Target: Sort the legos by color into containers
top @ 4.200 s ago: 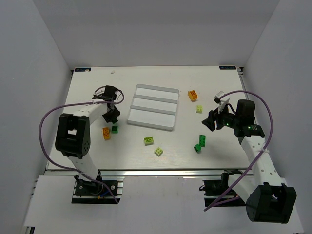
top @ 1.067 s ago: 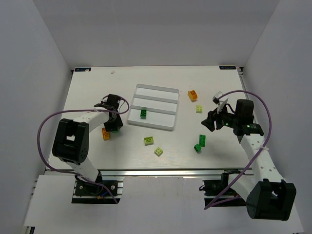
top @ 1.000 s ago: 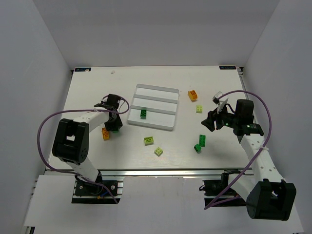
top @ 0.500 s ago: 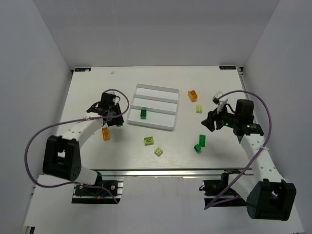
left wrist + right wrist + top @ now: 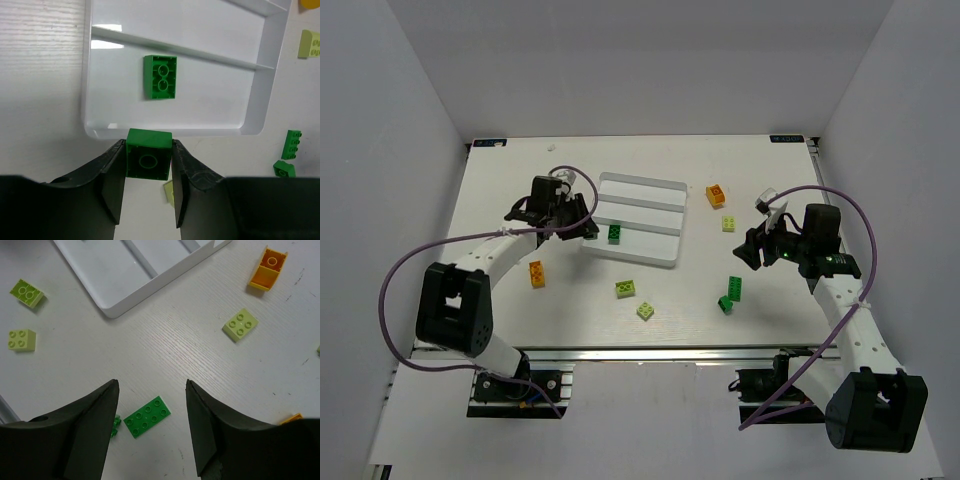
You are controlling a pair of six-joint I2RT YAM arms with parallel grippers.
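My left gripper [image 5: 588, 231] is shut on a dark green lego [image 5: 148, 160], held just inside the near left corner of the white tray [image 5: 632, 259]. In the left wrist view my left gripper [image 5: 148, 146] sits over the tray rim [image 5: 165, 132]. A second dark green lego [image 5: 615, 233] lies in the tray's nearest compartment, and it also shows in the left wrist view [image 5: 160, 77]. My right gripper [image 5: 748, 250] is open and empty. In the right wrist view my right gripper [image 5: 150, 390] hangs above a flat dark green lego [image 5: 146, 416].
On the table lie an orange lego [image 5: 536, 273], two pale yellow-green legos [image 5: 626, 289] [image 5: 646, 311], a flat green lego [image 5: 735, 288] beside a small green one [image 5: 725, 303], another orange lego [image 5: 716, 195] and a pale one [image 5: 729, 223].
A green lego appeared in the tray. My left gripper went back beside the orange lego, took the green lego there and carried it up and right to the tray's corner. The right arm stayed still.
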